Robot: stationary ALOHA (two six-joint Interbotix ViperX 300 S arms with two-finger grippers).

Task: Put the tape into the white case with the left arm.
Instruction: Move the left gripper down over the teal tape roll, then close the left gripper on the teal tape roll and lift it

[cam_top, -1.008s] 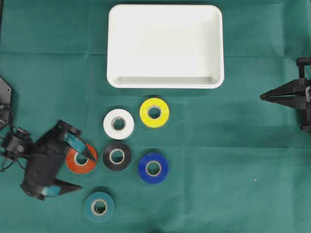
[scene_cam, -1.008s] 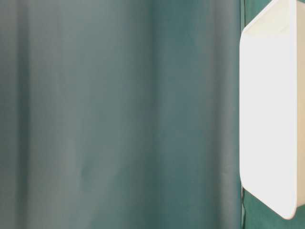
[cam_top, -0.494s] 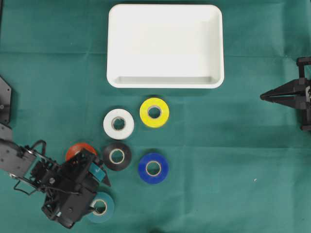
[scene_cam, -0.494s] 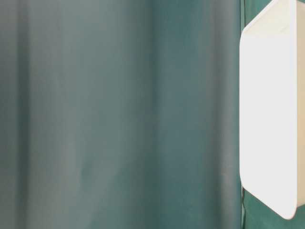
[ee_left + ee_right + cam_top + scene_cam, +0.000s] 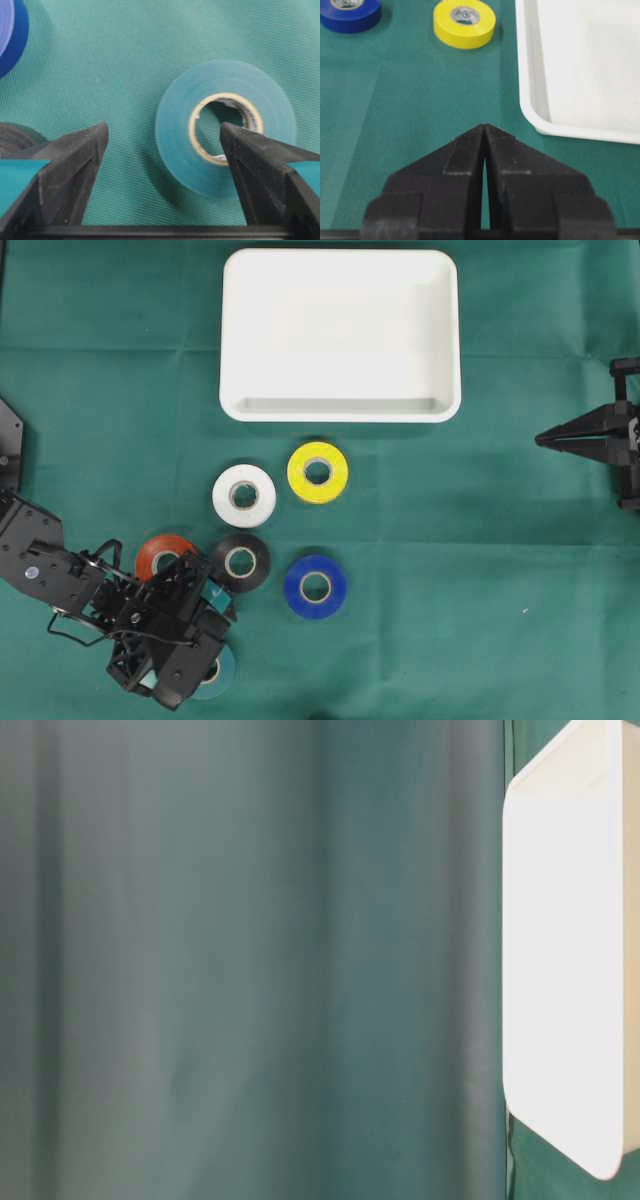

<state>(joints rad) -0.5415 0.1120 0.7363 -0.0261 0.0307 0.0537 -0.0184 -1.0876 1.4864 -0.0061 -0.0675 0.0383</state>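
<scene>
Six tape rolls on green cloth (image 5: 500, 540), all outside white case (image 5: 340, 410). I see left gripper (image 5: 162, 137) spread wide over teal roll (image 5: 180, 145), holding nothing; right-hand finger (image 5: 260, 170) overlaps roll's core hole, other finger on bare cloth beside it (touch unclear). Orange roll (image 5: 160, 550) and black roll (image 5: 240, 561) just above left arm. White roll (image 5: 244, 495), yellow roll (image 5: 317, 472), blue roll (image 5: 315, 586) lie apart. Right gripper (image 5: 484, 131) pinched closed, empty, far right.
</scene>
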